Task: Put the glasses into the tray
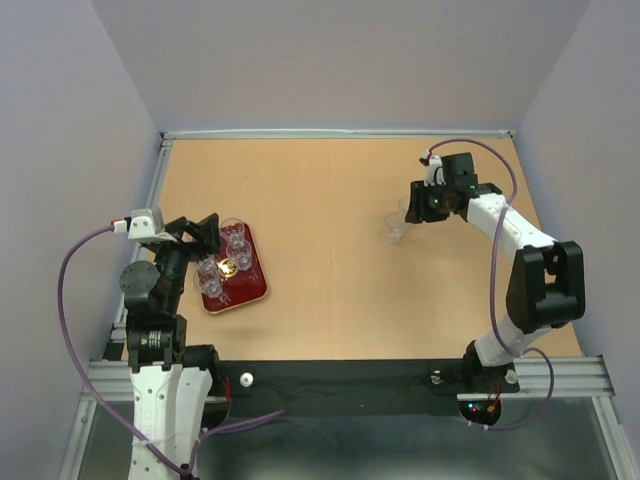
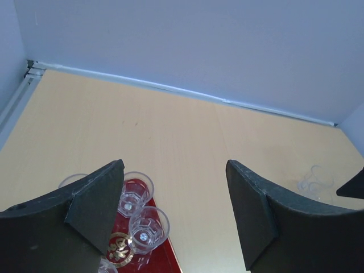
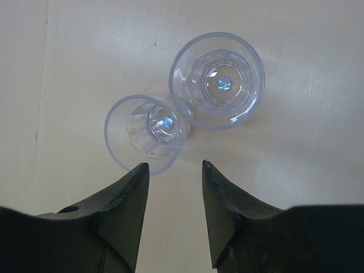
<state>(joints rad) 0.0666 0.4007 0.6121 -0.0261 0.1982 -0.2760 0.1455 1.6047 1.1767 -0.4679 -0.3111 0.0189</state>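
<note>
While the other glasses stand in the dark red tray, two tumblers sit on the table beneath the right gripper, which is parted, empty and apparently lining up a grasp. The left gripper, wide open and empty, hovers over the tray.

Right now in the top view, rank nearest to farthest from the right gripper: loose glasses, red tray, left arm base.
From the right gripper:
1. loose glasses, just off its fingertips, right half of the table.
2. red tray, across the table, left side.
3. left arm base, near-left corner.
</note>
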